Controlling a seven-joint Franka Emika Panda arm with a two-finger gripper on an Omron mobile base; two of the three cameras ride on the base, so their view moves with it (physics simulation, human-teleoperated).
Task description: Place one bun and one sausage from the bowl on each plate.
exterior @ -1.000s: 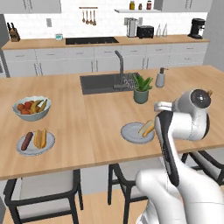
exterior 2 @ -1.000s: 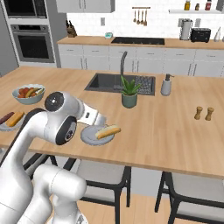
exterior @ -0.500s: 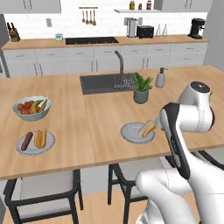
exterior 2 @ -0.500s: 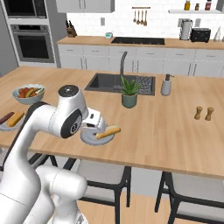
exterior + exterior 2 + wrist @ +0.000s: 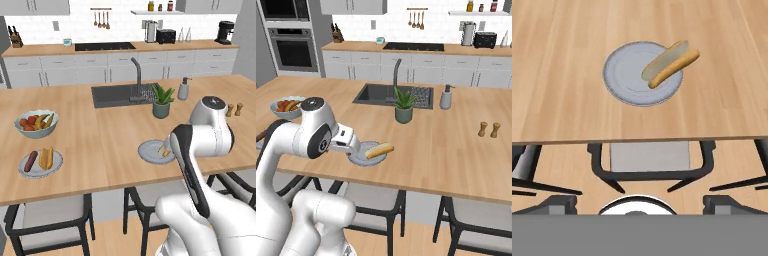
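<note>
Two plates lie on the wooden table [image 5: 100, 150], well apart from each other. The near plate [image 5: 643, 73] sits just ahead of the end effector [image 5: 351, 146], close to the table's front edge, and carries one bun [image 5: 671, 64] lying across its rim so that one end sticks out past the plate; in the right base view this bun [image 5: 379, 150] rests on the plate [image 5: 367, 155] immediately beside the end effector. No sausage can be seen on this plate.

The second plate [image 5: 40, 163] is far off to the end effector's left, near the same front edge. It holds one bun [image 5: 46, 157] and one sausage [image 5: 31, 161], side by side and touching or nearly so.

Beyond that second plate stands one pale bowl of fruit [image 5: 36, 123], with yellow bananas and red pieces inside.

The end effector hangs above the table's front edge, apart from the near plate and bun, with nothing between its fingers; they are spread wide.

Further ahead of the end effector, past the near plate, stands one potted plant [image 5: 404, 106] at the corner of the sink [image 5: 393, 96], with one soap dispenser [image 5: 446, 97] to its right. Two small wooden shakers [image 5: 489, 129] stand together further right.
</note>
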